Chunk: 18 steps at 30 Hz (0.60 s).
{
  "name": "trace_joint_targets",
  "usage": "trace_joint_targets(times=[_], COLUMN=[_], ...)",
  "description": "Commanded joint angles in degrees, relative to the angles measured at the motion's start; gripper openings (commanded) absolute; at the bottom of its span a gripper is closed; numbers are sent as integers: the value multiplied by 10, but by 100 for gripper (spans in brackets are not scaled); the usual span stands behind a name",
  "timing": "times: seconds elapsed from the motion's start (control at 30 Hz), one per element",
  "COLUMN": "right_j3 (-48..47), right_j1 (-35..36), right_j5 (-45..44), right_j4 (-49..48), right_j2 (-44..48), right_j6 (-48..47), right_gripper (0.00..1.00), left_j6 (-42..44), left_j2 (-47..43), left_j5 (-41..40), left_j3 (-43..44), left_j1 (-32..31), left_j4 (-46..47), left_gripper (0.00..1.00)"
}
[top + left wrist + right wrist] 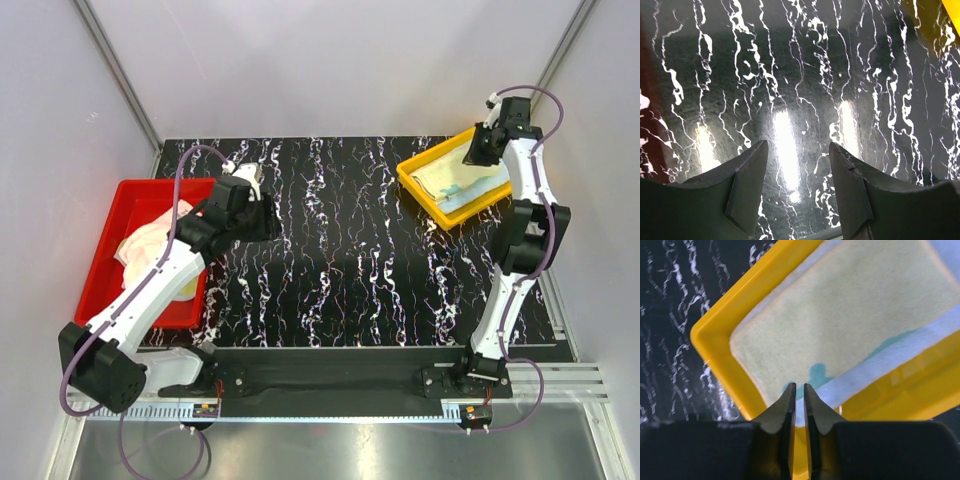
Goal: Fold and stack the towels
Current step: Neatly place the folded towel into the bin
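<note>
A folded pale yellow-green towel (840,315) lies flat on top of a light blue towel (900,355) in the yellow tray (715,345); a teal patch shows at their near edge. My right gripper (799,385) hovers above that near edge, its fingers almost together with only a thin slit and nothing between them. From the top view it (478,150) sits over the tray's far side. Crumpled pale peach and yellow towels (150,245) lie in the red tray (105,250). My left gripper (797,144) is open and empty over bare table, just right of the red tray (262,215).
The black marbled table (350,260) lies between the two trays. A corner of the yellow tray (940,10) shows at the top right of the left wrist view. White walls with metal rails close off the back and both sides.
</note>
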State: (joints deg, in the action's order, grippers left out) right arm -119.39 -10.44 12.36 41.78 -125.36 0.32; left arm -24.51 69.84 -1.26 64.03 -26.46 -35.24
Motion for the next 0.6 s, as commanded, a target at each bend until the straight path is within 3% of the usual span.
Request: trace_joint_targets(times=[0.0,0.27,0.47,0.57], right_j3=[40,112,123,133], right_j1=[1,1,1,0], right_j5=[92,184,164,155], right_j4=[-3,-56,-40,-29], right_j2=[20,-11,-29,-23], right_j6=[46,72,58,49], right_gripper=[15,13,12,13], left_j6=[-9,-32,-51,-56], left_j2=[-28,-45,-43,-42], left_j5=[21,19,14,-29], left_j3=[-10,-19,-6,7], left_j1=[5,25,47,61], left_j4=[28,35,28,18], left_gripper=[57,58,59,60])
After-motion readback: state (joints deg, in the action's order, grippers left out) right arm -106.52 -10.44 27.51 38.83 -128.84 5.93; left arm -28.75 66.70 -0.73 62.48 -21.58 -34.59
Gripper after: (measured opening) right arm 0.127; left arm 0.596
